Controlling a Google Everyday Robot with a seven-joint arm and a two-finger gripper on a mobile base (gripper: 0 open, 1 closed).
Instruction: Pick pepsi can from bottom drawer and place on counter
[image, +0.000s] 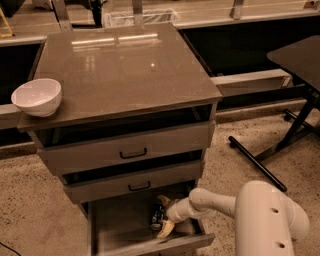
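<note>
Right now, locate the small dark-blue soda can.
Low centre of the camera view: the pepsi can is in the open bottom drawer, towards its right, with the gripper at it.

Dark-blue pepsi can on open bottom drawer floor, right of ctr, gripper at it; glossy counter above
</note>
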